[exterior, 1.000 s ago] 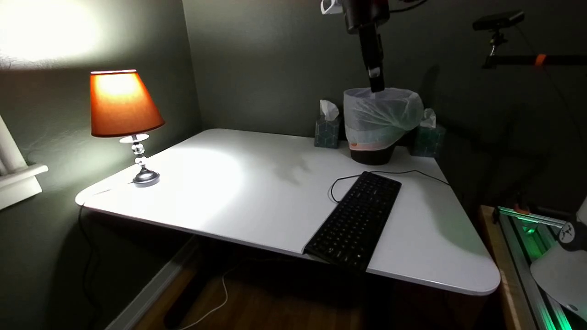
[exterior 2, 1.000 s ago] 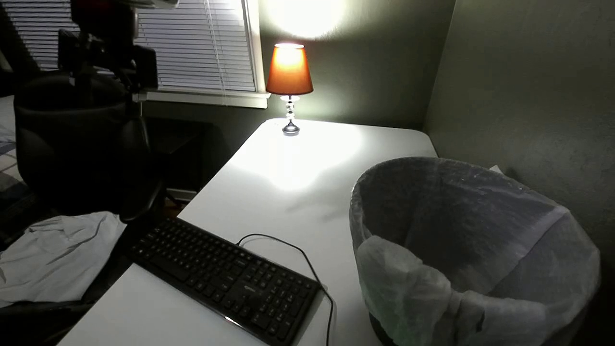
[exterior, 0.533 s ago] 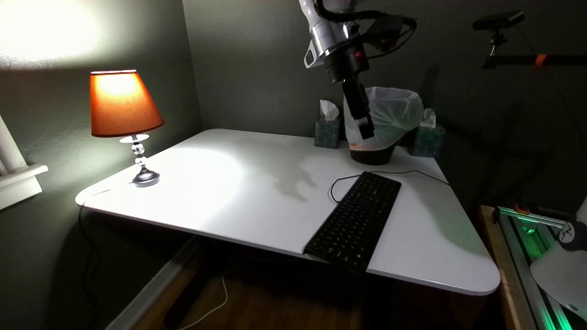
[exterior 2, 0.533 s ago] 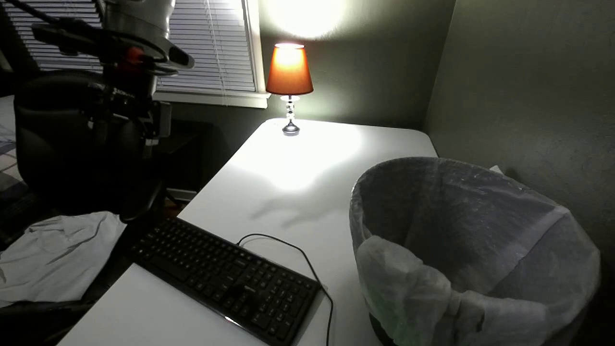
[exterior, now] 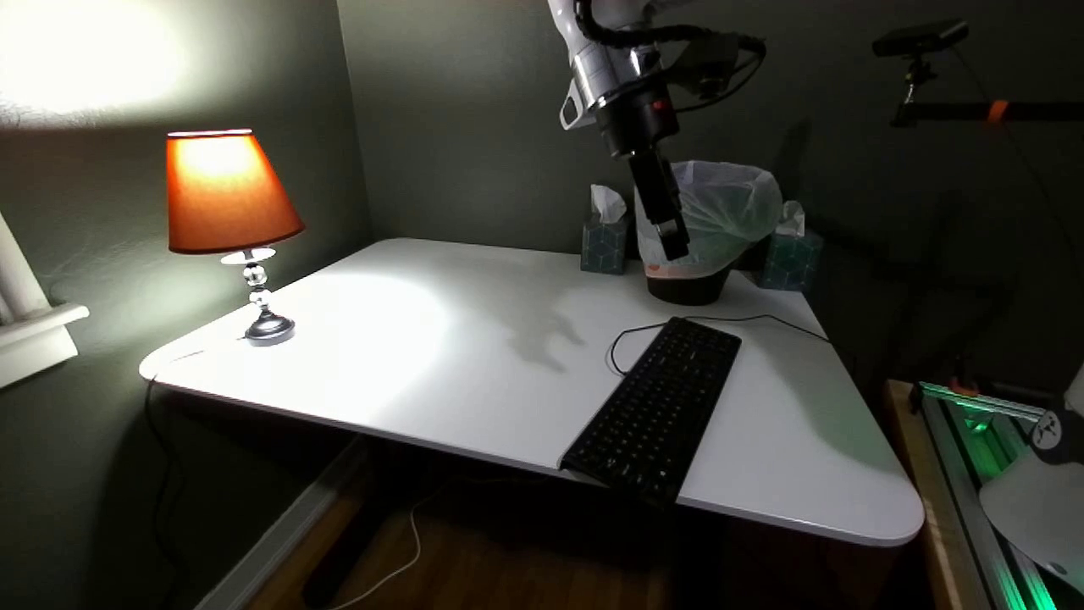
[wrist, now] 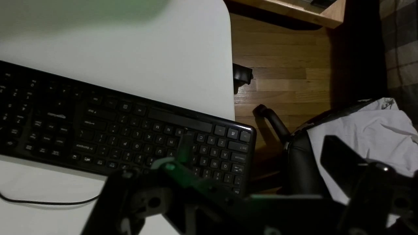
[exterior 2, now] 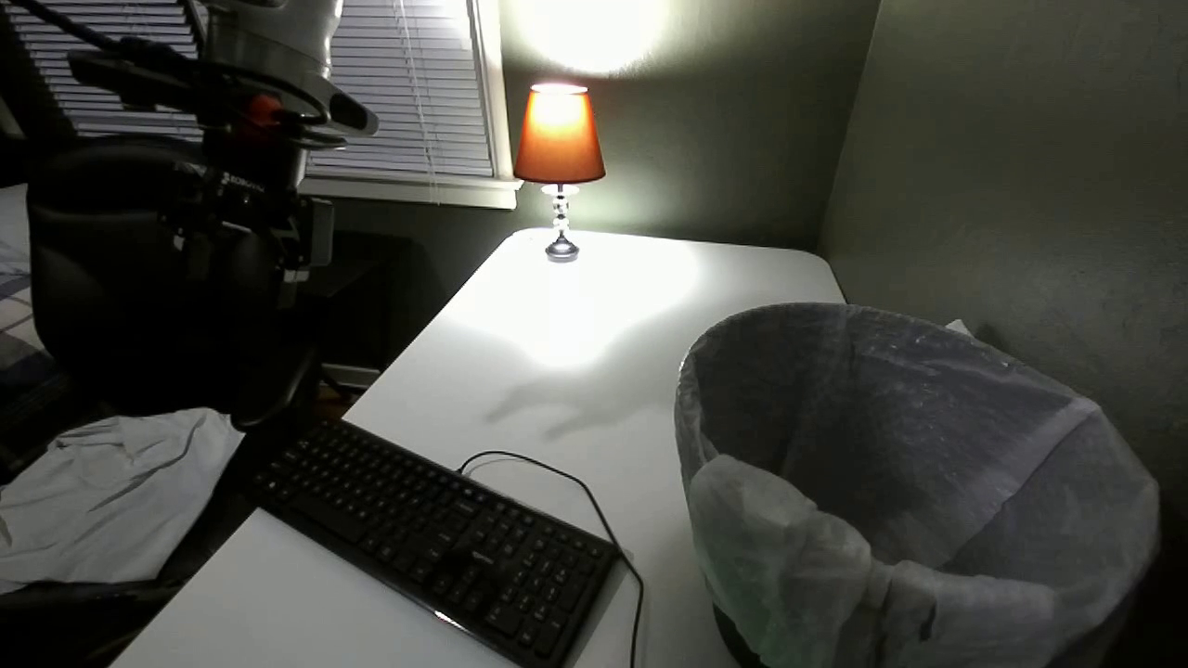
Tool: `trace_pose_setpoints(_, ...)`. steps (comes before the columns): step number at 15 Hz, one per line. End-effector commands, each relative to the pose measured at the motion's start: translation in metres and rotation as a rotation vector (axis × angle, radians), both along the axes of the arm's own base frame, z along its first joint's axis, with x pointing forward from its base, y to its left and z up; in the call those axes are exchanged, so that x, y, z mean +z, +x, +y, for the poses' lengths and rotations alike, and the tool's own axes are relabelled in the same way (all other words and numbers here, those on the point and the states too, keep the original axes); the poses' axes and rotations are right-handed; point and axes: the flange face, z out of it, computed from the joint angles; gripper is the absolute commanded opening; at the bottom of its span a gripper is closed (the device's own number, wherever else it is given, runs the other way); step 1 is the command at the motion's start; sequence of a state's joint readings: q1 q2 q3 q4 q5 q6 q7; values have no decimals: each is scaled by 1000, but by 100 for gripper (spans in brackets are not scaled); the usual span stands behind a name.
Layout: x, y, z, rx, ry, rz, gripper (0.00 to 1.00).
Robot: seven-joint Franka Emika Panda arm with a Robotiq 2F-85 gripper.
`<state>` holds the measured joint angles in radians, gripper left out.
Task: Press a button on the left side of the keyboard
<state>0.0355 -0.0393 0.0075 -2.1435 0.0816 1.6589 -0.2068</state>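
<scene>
The long flat black keyboard (exterior: 652,407) lies on the white round-cornered surface (exterior: 474,398), 1 end jutting past an edge. Well above the keyboard's level hangs the black gripper (exterior: 675,244), its 2 jaws spread wide apart. The orange-shaded, clear-stemmed lamp (exterior: 224,195) glows near a corner in both exterior views.

Keys (wrist: 214,152) on a computer keyboard (wrist: 127,130) read Q, W, E, A, S and D, upside down in the wrist view; its logo (wrist: 56,115) is blurred.
</scene>
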Motion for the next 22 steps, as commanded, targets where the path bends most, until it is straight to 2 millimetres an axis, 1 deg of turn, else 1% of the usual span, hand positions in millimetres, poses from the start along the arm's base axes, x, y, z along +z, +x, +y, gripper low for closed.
trace_pose_setpoints(1, 0, 0, 0, 0, 0, 1, 100)
trace_pose_setpoints(5, -19, 1, 19, 4, -48, 10, 100)
trace_pose_setpoints(9, -50, 5, 42, 31, -81, 3, 100)
trace_pose_setpoints(13, -80, 8, 60, 49, -118, -26, 100)
trace_pose_setpoints(16, -100, 9, 65, 31, -102, -27, 100)
trace_pose_setpoints(18, -110, 8, 63, 9, -89, -28, 100)
trace_pose_setpoints(19, -114, 7, 63, 1, -87, -26, 75)
trace_pose_setpoints(20, -118, 6, 63, -7, -86, -26, 74)
trace_pose_setpoints(21, -122, 5, 63, -16, -86, -31, 68)
trace_pose_setpoints(22, -125, 4, 64, -22, -85, -35, 58)
